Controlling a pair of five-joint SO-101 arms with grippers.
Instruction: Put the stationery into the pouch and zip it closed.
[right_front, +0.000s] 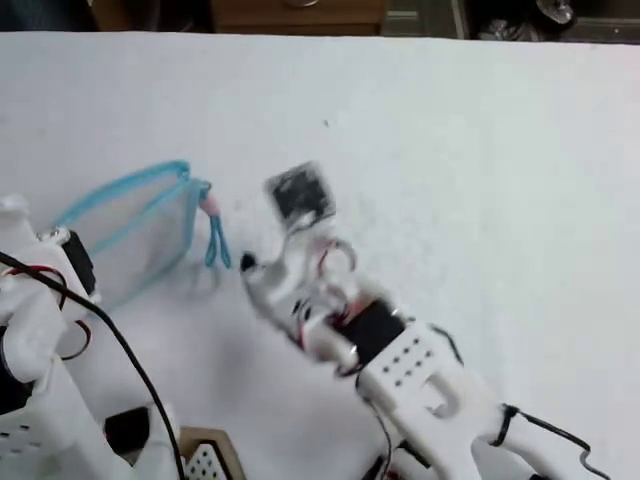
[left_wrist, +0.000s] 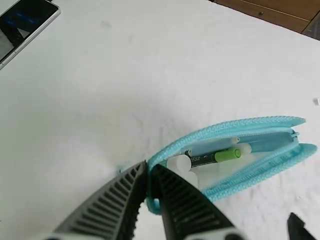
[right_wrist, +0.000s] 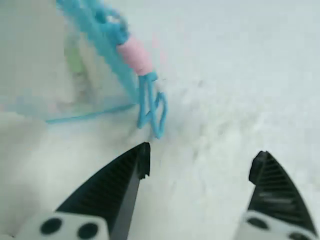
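Stationery (left_wrist: 212, 158) is seen lying inside the unzipped, blue-edged pouch (right_front: 135, 235), which is held upright on the white table (right_front: 450, 130) in front of the left arm. One corner of the pouch is pinched in the left gripper (left_wrist: 148, 170). The right gripper (right_wrist: 202, 156) is held near the pink-beaded zip pull (right_wrist: 134, 56), its fingers spread wide.

The pouch (left_wrist: 227, 167) is clear smooth plastic edged with woven blue zip tape (left_wrist: 235, 127), the table (right_front: 450, 150) matt, faintly rough white, the left gripper (left_wrist: 148, 166) fingers (left_wrist: 182, 202) ribbed matt black plastic.
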